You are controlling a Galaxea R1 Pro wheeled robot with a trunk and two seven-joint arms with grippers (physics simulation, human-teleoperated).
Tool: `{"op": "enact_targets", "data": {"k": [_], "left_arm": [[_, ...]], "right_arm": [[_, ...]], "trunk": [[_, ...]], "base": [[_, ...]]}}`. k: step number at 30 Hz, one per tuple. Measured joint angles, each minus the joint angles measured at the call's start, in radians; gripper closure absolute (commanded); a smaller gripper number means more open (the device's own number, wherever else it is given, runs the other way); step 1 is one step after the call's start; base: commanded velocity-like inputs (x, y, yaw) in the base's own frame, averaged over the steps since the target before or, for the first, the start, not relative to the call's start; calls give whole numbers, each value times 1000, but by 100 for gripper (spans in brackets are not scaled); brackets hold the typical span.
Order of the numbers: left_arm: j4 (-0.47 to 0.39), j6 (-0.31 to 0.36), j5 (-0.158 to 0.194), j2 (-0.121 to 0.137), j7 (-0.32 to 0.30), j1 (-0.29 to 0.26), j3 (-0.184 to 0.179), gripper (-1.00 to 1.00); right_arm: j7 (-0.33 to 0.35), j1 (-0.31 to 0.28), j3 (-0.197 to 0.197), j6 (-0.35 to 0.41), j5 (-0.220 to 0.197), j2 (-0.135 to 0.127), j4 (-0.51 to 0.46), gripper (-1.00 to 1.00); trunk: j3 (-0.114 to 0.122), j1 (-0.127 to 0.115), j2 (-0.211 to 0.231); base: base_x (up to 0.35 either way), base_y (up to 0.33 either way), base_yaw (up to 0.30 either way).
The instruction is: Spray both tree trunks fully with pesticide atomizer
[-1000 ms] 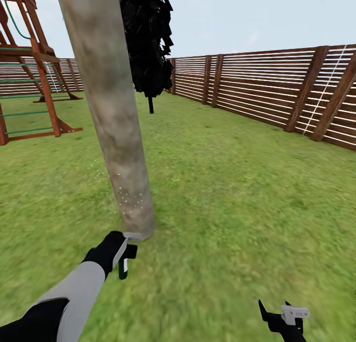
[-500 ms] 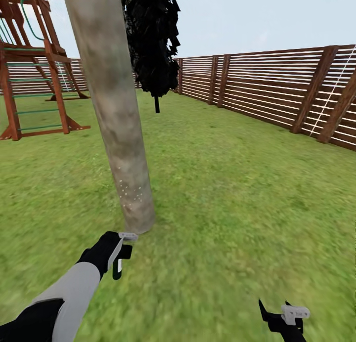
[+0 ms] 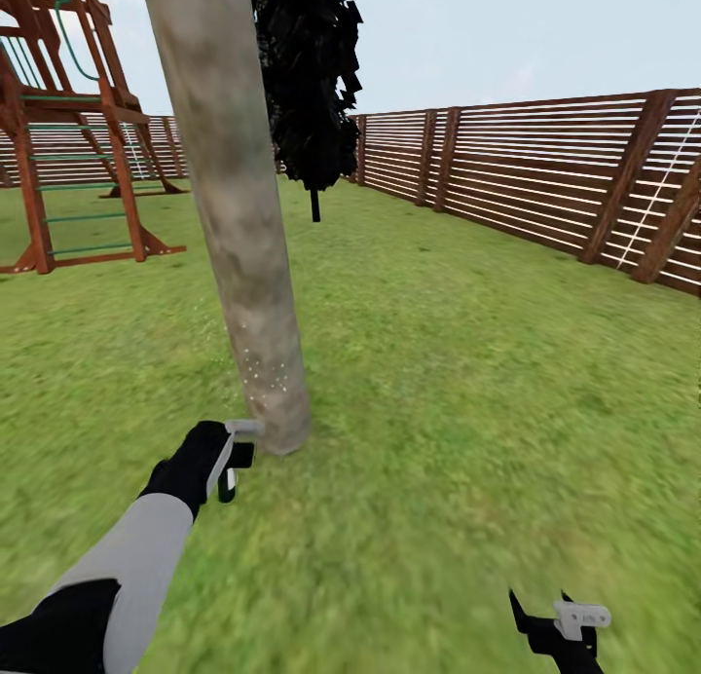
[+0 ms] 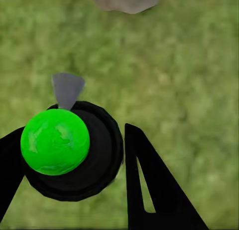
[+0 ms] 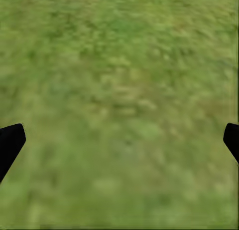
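Lawn surrounds the tree trunk; left claw grips the atomizer, right claw spread.

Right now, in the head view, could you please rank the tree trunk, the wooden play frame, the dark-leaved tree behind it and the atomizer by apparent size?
1. tree trunk, largest, though it is nearest the camera.
2. wooden play frame, cut off at the picture's edge.
3. dark-leaved tree, farther off, so unsure against the frame.
4. atomizer, in the left gripper, smallest.
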Motion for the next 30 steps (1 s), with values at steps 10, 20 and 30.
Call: {"op": "enact_targets", "data": {"k": [10, 20, 30], "left_arm": [[-205, 122, -7, -51, -3, -9, 3, 100], [-261, 206, 12, -65, -6, -19, -104, 100], [-338, 232, 7, -16, -7, -42, -92, 100]], "right_arm": [[0, 0, 0, 0, 0, 1, 0, -100], [0, 0, 0, 0, 1, 2, 0, -100], [0, 0, 0, 0, 1, 2, 0, -100]], "trunk": [[0, -1, 0], [0, 0, 0], [0, -1, 0]], "base": [[-53, 0, 0], [-177, 0, 0], [-8, 0, 0]]}}
